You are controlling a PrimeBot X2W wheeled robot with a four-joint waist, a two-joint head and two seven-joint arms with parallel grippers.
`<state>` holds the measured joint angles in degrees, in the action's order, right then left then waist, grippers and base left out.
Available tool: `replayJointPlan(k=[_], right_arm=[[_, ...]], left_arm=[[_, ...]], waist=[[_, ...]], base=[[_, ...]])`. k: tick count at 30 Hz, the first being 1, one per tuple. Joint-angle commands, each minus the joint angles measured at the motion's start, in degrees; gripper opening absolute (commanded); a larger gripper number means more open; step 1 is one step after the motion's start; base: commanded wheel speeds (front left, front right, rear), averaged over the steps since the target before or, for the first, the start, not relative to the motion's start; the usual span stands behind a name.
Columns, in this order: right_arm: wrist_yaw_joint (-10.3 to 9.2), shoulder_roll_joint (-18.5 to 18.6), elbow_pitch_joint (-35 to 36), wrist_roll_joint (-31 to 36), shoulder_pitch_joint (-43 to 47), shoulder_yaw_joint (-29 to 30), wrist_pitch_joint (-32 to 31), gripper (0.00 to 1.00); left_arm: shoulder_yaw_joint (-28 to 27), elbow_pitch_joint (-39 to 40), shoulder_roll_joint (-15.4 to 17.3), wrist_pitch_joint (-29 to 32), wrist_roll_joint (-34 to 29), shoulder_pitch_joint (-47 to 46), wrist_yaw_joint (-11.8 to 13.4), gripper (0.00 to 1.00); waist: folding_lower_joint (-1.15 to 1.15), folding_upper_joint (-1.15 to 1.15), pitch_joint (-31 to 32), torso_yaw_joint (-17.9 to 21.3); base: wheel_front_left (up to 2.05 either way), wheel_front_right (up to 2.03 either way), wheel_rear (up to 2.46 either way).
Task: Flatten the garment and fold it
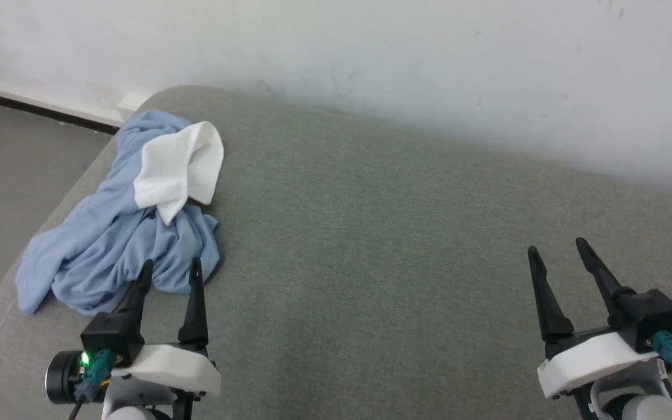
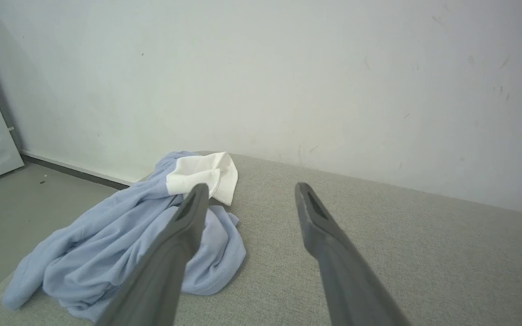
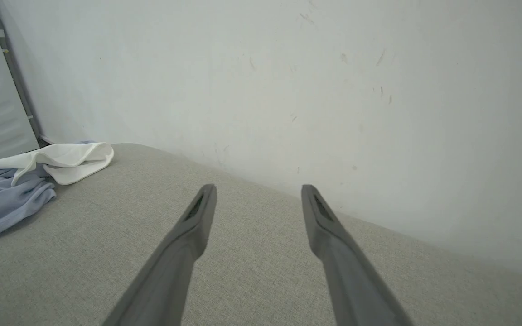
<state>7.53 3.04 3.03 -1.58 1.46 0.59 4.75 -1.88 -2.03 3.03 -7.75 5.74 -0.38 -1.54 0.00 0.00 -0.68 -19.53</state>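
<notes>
From the head view I see the garment (image 1: 108, 233) lying crumpled in a heap at the far left corner of the grey cushion (image 1: 371, 233), its white collar (image 1: 178, 166) thrown on top at the far side, and one blue edge reaching the cushion's rounded left rim beside the floor (image 1: 9, 157). My left end effector (image 1: 172, 262) sits at the lower left with its fingers spread and nothing between them; the tips overlap the near edge of the heap, and I cannot tell whether they touch it. My right end effector (image 1: 555, 245) is at the lower right, well apart from the garment, fingers spread and empty over bare cushion. A pale wall (image 1: 371, 46) runs behind. In the left wrist view the left end effector (image 2: 252, 185) is spread wide; its left finger crosses in front of the garment (image 2: 107, 244), while the right finger points over bare cushion (image 2: 401, 253), and the collar (image 2: 202, 174) lies just past the left tip. In the right wrist view the right end effector (image 3: 258, 186) is spread and holds nothing, with the garment (image 3: 2, 199) and collar (image 3: 66, 160) far off at the left edge.
</notes>
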Motion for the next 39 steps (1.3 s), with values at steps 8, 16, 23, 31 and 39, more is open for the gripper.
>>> replayJointPlan(k=[8,16,23,31,39], right_arm=[[-0.03,-0.1,1.3,0.0,0.4,-0.4,0.4,1.00],[-0.03,-0.1,2.4,0.7,-0.4,-0.7,0.0,1.00],[-0.03,-0.1,4.2,2.1,-1.9,-0.8,-1.2,1.00],[-0.03,0.2,5.8,3.1,-4.5,-1.1,-1.9,1.00],[-0.04,0.4,5.9,3.0,-7.0,-1.2,-1.2,1.00]], left_arm=[[-1.2,0.7,-0.1,-1.6,1.9,-1.1,0.0,1.00],[-1.1,1.2,-0.1,-2.5,3.3,-1.9,0.7,1.00],[-3.2,1.2,-0.1,-3.3,3.2,-7.5,0.8,1.00],[-8.4,-5.5,2.9,-4.2,4.8,-20.0,-0.7,1.00],[-10.9,-22.5,12.0,4.9,8.5,-33.9,-2.8,1.00]], waist=[[0.00,0.00,-1.5,-2.5],[0.00,0.00,-3.7,-3.2],[0.00,0.00,-7.6,-3.3],[0.00,0.00,-12.7,-1.5],[0.00,0.00,-17.8,1.8]], base=[[0.00,0.00,0.00],[0.00,0.00,0.00],[0.00,0.00,0.00],[0.00,0.00,0.00],[0.00,0.00,0.00]])
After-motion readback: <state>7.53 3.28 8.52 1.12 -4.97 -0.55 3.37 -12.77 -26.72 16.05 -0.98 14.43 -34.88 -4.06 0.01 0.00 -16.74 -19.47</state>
